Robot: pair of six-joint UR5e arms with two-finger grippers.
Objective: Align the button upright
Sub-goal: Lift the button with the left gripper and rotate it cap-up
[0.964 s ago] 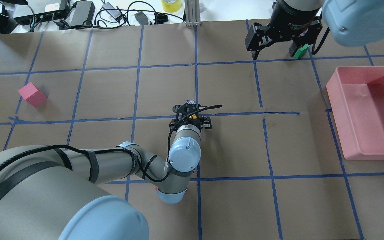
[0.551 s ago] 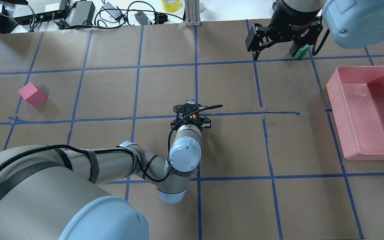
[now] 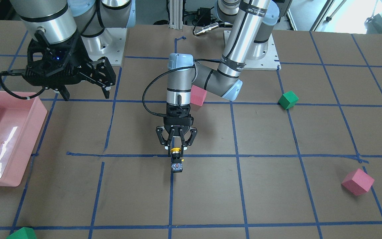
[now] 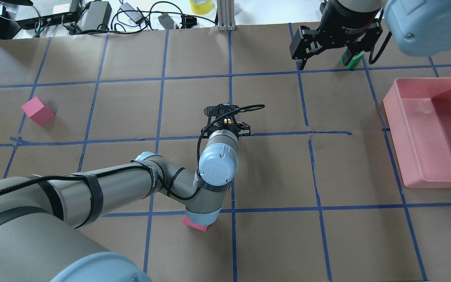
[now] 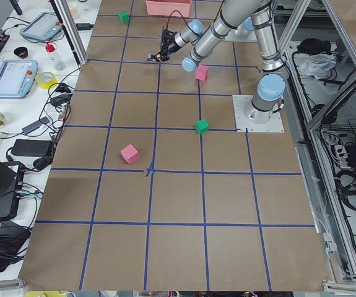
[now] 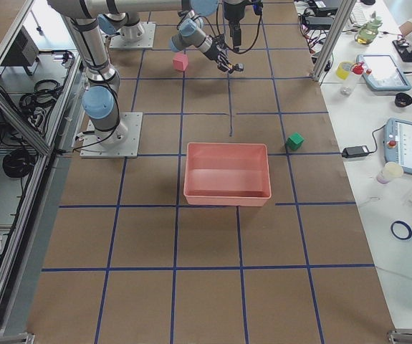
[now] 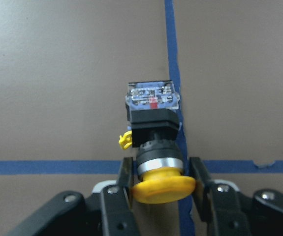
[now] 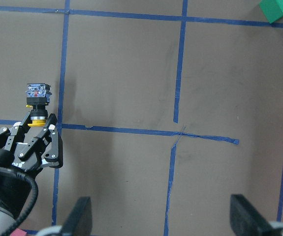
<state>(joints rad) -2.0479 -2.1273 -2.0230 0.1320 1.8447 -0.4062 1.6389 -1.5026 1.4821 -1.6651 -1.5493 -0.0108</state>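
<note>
Left gripper (image 3: 176, 148) jaws pinch round yellow-capped button (image 7: 152, 118), clear blocky base down, over brown papered counter (image 3: 277, 199); right gripper (image 4: 323, 62) jaws wide, empty.

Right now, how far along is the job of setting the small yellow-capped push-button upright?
Done: the grasp. The left end effector grips the yellow-capped black push-button by its cap. In hand: the button, its base sticking out beyond the grip. Left: stand it on its base, then release.

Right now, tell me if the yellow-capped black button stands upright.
Tipped: yellow-capped black button shows lengthwise from above, cap in left tool.
</note>
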